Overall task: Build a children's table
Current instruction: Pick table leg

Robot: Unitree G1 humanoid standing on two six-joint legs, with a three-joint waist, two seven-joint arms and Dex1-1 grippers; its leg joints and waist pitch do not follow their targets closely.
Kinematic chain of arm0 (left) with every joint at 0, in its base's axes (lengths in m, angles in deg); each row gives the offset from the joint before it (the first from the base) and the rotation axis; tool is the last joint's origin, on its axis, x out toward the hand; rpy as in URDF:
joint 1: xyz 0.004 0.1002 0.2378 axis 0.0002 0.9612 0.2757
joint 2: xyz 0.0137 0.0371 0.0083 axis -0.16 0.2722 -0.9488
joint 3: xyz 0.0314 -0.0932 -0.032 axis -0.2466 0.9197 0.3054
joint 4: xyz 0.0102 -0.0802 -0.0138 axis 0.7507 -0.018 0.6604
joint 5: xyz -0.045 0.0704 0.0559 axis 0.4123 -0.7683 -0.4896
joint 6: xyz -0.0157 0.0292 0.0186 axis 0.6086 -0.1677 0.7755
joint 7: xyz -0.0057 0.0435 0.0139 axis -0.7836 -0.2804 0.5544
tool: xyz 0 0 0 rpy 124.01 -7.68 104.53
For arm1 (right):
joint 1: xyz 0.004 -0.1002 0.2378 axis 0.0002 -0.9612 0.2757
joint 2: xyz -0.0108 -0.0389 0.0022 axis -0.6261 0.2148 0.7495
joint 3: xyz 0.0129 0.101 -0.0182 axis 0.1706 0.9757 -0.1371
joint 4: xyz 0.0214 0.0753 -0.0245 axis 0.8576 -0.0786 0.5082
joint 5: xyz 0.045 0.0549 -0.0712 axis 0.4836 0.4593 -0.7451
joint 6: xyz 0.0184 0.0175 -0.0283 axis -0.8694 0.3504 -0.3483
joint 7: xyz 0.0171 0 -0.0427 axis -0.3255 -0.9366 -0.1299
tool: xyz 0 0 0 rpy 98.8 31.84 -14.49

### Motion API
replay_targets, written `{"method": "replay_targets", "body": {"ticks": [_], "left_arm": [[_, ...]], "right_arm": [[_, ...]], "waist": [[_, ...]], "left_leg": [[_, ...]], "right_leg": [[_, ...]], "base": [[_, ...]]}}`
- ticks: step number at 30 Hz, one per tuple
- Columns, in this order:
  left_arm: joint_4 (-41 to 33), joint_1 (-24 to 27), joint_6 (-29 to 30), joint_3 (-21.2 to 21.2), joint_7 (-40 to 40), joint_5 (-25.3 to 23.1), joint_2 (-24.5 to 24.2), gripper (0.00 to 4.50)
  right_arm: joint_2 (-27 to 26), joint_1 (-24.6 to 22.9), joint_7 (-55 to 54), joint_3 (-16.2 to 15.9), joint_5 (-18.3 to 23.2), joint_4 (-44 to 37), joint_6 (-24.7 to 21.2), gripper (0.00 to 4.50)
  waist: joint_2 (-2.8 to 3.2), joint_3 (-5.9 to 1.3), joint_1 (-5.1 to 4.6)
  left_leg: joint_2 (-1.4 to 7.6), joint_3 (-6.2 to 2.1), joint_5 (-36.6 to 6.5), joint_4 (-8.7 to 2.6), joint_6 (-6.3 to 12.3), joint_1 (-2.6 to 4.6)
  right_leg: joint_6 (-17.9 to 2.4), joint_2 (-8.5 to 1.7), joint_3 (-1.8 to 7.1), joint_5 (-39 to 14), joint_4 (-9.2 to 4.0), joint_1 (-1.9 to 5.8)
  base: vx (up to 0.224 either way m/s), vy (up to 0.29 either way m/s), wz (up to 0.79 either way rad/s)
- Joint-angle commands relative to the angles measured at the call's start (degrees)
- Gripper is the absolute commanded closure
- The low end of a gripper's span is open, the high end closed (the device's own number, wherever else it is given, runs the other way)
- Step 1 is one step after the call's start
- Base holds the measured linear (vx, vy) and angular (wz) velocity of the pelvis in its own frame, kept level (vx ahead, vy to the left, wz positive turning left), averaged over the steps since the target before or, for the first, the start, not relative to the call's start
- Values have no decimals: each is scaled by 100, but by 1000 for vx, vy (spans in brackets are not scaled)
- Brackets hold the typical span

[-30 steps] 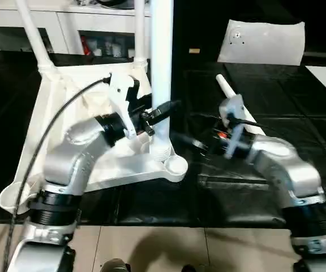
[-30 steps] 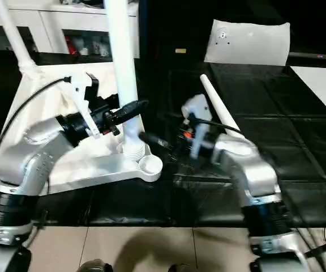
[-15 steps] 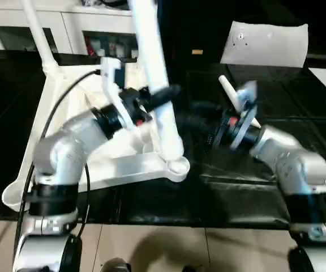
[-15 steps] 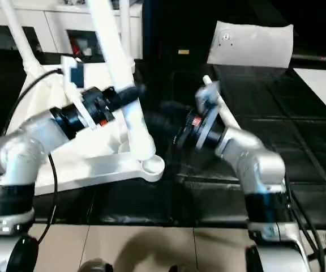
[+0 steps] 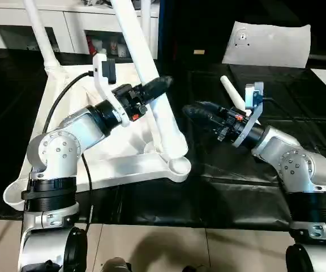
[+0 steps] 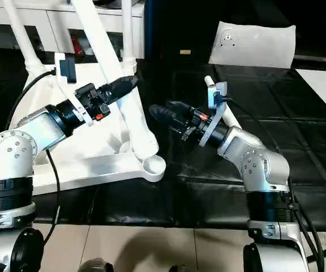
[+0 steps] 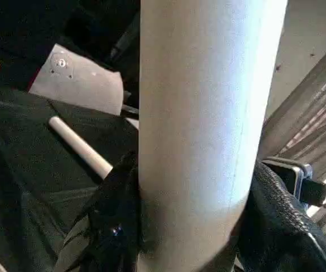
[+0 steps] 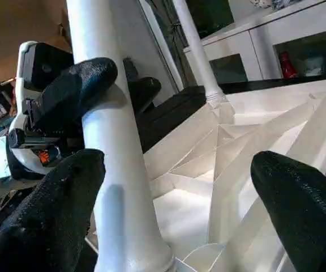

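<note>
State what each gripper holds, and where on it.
Left gripper clamps the leaning white tapered plastic leg around its middle. Right gripper is open, holding nothing.

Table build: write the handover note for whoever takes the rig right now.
Left end effector: shut on the leaning leg, which is held tilted, its foot out of the near corner socket.
Right end effector: open, empty, beside that leg.
Tabletop: upside down on the black mat. Loose leg lies behind the right arm.
Done: two far legs upright in the tabletop.
Left: straighten and seat this leg, then fit the loose one.
</note>
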Motion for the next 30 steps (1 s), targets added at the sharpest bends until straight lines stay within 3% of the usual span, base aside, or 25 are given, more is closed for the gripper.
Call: {"method": "replay_targets", "body": {"ticks": [1,8,12,13,14,17,19,24,26,30], "left_arm": [[-73,-72,86,-46,-24,38,-23,262],[-180,-17,11,-312,153,-84,-160,262],[-694,195,-495,-942,1196,-289,-420,262],[-694,195,-495,-942,1196,-289,-420,262],[-891,242,-633,-1146,1646,-262,-514,262],[-976,262,-702,-1272,1913,-246,-591,262],[-970,261,-709,-1376,2120,-244,-688,262],[-917,271,-900,-1627,2557,-373,-890,262],[-843,300,-1267,-1900,2873,-710,-1027,262],[-793,323,-1515,-2046,3047,-915,-1043,262]], "right_arm": [[20,22,-24,-10,2,-49,-25,0],[78,-20,97,-245,-232,-80,200,0],[335,-226,610,-913,-678,-281,508,0],[335,-226,610,-913,-678,-281,508,0],[437,-268,903,-1111,-688,-366,510,0],[512,-286,1115,-1254,-711,-399,544,0],[575,-292,1347,-1384,-739,-407,607,0],[677,-283,1794,-1573,-736,-399,712,42],[773,-301,2192,-1727,-644,-487,676,58],[811,-303,2360,-1837,-700,-465,705,96]], "waist": [[-24,-504,33],[-11,-510,40],[-12,-508,34],[-35,-509,35],[-37,-500,26],[-22,-482,14],[-45,-473,7],[-55,-465,14],[-65,-470,12],[-89,-478,14]], "left_leg": [[47,13,-726,-348,64,11],[57,2,-712,-354,49,12],[74,2,-680,-358,48,8],[76,2,-698,-362,74,6],[78,8,-691,-364,79,-1],[80,10,-804,-366,101,14],[77,15,-884,-366,86,19],[75,0,-938,-373,100,20],[91,-4,-934,-379,117,26],[97,-5,-896,-378,96,12]], "right_leg": [[-483,-335,248,-2021,-483,381],[-470,-337,248,-1960,-472,377],[-500,-352,266,-1857,-461,382],[-499,-350,266,-1856,-468,387],[-517,-344,276,-1823,-446,391],[-557,-347,276,-1942,-467,376],[-535,-352,273,-2137,-481,376],[-379,-356,261,-2496,-523,366],[-391,-359,269,-2452,-521,360],[-462,-364,275,-2267,-495,372]], "base": [[0,0,0],[0,0,0],[0,0,0],[0,0,0],[0,0,0],[0,0,0],[0,0,0],[0,0,0],[0,0,0],[0,0,0]]}}
